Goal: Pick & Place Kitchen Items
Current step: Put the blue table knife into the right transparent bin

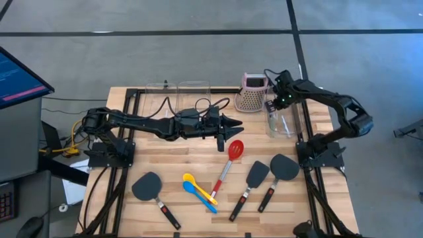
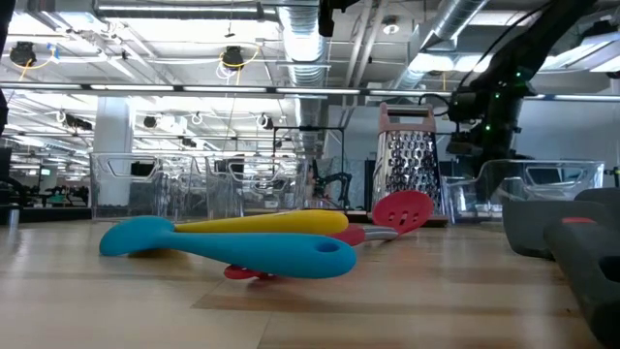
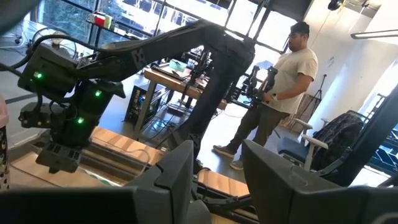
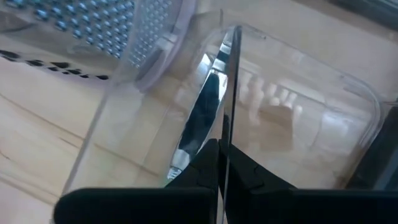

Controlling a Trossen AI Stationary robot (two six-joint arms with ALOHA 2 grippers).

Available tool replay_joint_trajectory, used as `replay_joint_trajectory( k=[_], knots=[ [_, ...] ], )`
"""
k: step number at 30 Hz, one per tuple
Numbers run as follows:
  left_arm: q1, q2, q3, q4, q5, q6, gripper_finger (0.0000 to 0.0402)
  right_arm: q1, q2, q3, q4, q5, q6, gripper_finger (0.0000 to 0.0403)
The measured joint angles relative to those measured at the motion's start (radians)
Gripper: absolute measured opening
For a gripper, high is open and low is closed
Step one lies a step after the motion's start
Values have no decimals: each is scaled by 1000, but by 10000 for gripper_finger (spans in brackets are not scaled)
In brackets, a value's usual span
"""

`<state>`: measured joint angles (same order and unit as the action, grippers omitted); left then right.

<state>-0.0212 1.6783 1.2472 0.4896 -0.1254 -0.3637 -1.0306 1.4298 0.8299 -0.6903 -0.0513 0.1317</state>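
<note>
The right hand [image 4: 221,158], clenched on the silver tongs [image 4: 200,121], holds them inside the clear bin [image 1: 285,123]; beside that bin, the spatulas [image 1: 256,173], red spoon [image 1: 235,149] and small spoons [image 1: 197,187] remain on the counter [image 1: 198,152], left hand [image 1: 232,123] released.

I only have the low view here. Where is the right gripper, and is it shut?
Observer: The right gripper is shut, over the clear bin beside the grater.
Operator: Anything in that bin?
Observer: Silver tongs lie inside, just past its fingertips. I cannot tell if they are pinched.
Operator: And the left gripper?
Observer: The left gripper is open and empty over mid-table, just back of the red spoon.
</note>
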Motion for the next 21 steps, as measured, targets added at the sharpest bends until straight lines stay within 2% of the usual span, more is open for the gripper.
replay_joint_trajectory(
  k=[15, 21],
  knots=[
    [0, 0, 0, -2, 0, 0, 129, 0, 31, 0, 20, 19, 8, 1],
    [0, 0, 0, -3, 0, 0, 129, 0, 31, 0, 19, 25, 8, 20]
  ],
)
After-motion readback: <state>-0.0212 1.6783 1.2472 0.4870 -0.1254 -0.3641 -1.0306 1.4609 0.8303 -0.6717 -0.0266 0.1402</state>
